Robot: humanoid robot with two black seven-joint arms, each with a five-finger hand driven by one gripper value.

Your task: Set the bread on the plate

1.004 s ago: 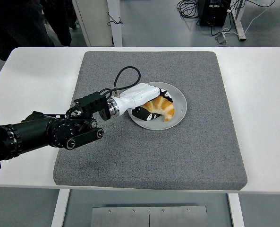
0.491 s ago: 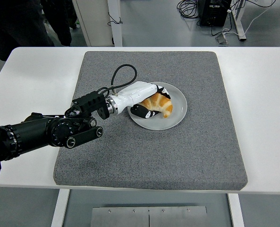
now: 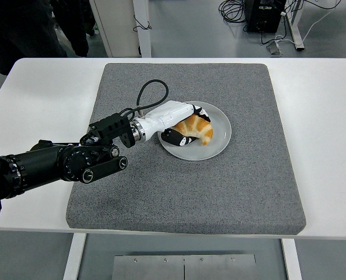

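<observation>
Holding the bread [image 3: 197, 128] over the plate [image 3: 220, 140], the left hand [image 3: 181, 125] reaches in from the left in the head view — the only view given. Its white back lies across the plate's left half and its dark fingers [image 3: 175, 139] lie along the far side of the croissant-shaped piece, with the thumb at its near-left side, clamped on it. The plate sits on the grey mat [image 3: 184, 192], a little far of the mat's middle, and the mat covers most of the white table [image 3: 324, 116].

Against the picture from a second ago the bread has shifted: then its tip lay lower and nearer on the plate, toward the near rim; now it sits higher and more toward the plate's middle, with the hand drawn slightly left and far. Against the picture half a second back almost nothing differs — hand, bread and cable loop [image 3: 149, 93] sit in the same places. I read that as the placing move having settled. Whether the bread's underside rests fully on the plate cannot be told, since the thumb hides that side.

Judged so, the task is nearly done: the bread is inside the rim, and what remains is to spread the fingers and pull the hand clear to the left without dragging the piece along. The right arm does not show.
</observation>
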